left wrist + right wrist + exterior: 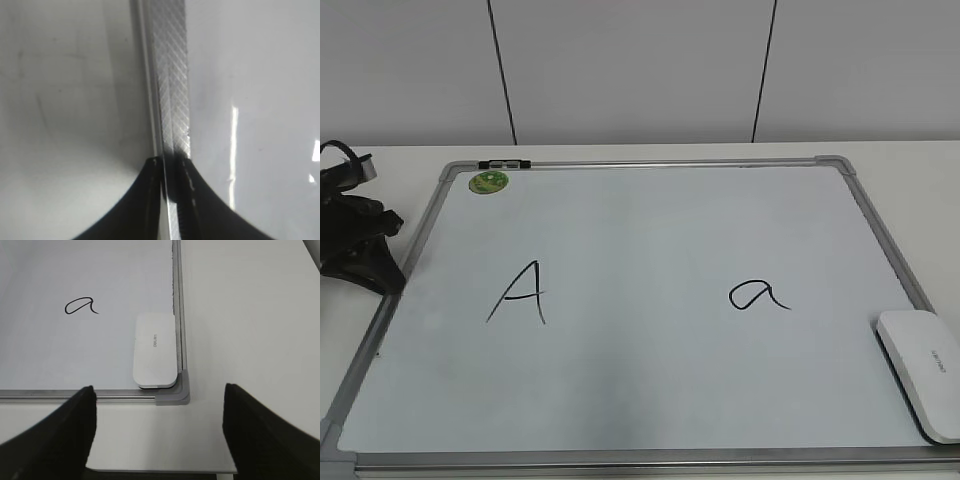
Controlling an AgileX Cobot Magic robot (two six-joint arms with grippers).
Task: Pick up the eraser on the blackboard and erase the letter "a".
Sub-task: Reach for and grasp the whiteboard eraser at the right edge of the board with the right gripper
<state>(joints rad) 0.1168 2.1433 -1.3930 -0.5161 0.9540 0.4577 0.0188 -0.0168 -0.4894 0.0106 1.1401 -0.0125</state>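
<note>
The blackboard (650, 230) is a white board with a grey frame, lying flat on the table. The letter "a" (757, 295) is on its right half and shows in the right wrist view (80, 306). The eraser (925, 370) is a white block in the board's near right corner (155, 350), against the frame. My right gripper (158, 389) is open and empty. It hovers over the table just in front of that corner, short of the eraser, and does not show in the exterior view. My left gripper (365, 245) (172, 165) is shut, its tips on the board's left frame.
A capital "A" (520, 293) is on the board's left half. A green round sticker (488, 181) sits at the far left corner. The table's front edge (160, 471) runs just under my right gripper. A white wall stands behind the table.
</note>
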